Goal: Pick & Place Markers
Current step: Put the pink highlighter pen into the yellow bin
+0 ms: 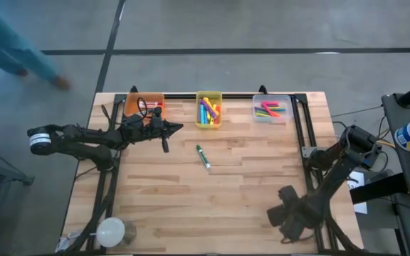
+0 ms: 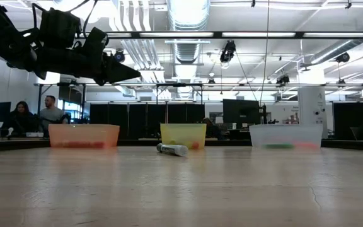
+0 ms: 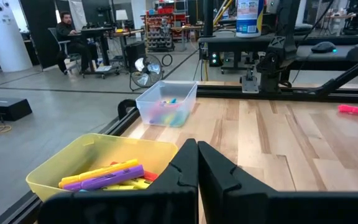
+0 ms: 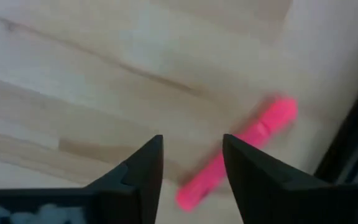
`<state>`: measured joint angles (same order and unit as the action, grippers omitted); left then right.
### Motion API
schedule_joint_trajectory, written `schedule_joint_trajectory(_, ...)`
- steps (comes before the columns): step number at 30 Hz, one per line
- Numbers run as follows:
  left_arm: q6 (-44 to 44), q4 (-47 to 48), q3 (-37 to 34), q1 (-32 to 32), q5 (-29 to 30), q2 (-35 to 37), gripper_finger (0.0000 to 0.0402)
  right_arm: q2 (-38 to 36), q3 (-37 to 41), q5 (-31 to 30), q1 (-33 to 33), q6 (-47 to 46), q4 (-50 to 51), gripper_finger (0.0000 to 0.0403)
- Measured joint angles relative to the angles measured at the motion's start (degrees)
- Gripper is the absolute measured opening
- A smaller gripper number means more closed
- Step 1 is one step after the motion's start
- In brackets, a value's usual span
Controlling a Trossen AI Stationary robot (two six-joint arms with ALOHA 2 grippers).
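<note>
The desk (image 1: 248, 192) is pale wood planks, smooth with a soft shine. The three bins look like thin see-through plastic: an orange bin (image 1: 135, 103), a yellow bin (image 1: 208, 96) and a clear bin (image 1: 260, 114). The pink marker (image 4: 238, 152) looks like smooth plastic. The right gripper (image 4: 191, 168) has matt black fingers (image 4: 138, 174).

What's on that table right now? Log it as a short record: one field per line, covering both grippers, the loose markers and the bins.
left gripper: shut, empty, raised above the table between the orange bin and the yellow bin
right gripper: open, low over the pink marker
pink marker: lying flat on the wood, not gripped
green marker: loose mid-table, in front of the yellow bin
clear bin: holds markers, as do the other two bins
</note>
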<state>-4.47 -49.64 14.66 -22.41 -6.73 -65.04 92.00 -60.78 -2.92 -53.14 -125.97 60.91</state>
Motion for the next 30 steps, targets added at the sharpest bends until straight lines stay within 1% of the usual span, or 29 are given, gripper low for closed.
schedule_joint_trajectory(3,-0.02,0.08,0.0,-0.02,0.01,0.0,0.0,1.45,-0.78,4.23,-2.01,-4.99,-0.14,0.0169)
schedule_joint_trajectory(5,-0.05,0.1,0.0,-0.01,0.01,0.0,0.0,2.24,-0.52,6.97,-2.97,-6.56,-1.36,0.017)
schedule_joint_trajectory(10,-0.28,0.16,0.0,-0.01,0.01,0.0,0.0,3.91,2.51,7.78,-3.49,-6.73,-9.38,0.0166)
schedule_joint_trajectory(13,-0.71,0.18,0.0,0.0,-0.01,0.0,0.0,4.67,4.28,8.17,-3.32,-6.74,-12.04,0.0161)
schedule_joint_trajectory(15,-0.98,0.25,0.0,0.0,-0.01,0.0,0.0,4.93,4.86,9.64,-3.14,-7.09,-12.81,0.0158)
schedule_joint_trajectory(17,-1.09,0.33,0.0,0.0,-0.01,0.0,0.0,5.35,5.19,12.51,-2.9,-7.46,-12.79,0.0156)
schedule_joint_trajectory(25,-1.42,0.56,0.0,-0.02,0.01,0.0,0.0,6.37,6.71,11.67,-2.38,-7.53,-13.63,0.0155)
schedule_joint_trajectory(28,-1.42,0.58,0.0,-0.02,-0.01,0.0,0.0,6.26,7.46,11.84,-2.26,-6.71,-14.1,0.0148)
schedule_joint_trajectory(30,-1.4,0.64,0.0,-0.02,-0.01,0.0,0.0,6.26,7.68,10.85,-2.3,-5.53,-14.18,0.0139)
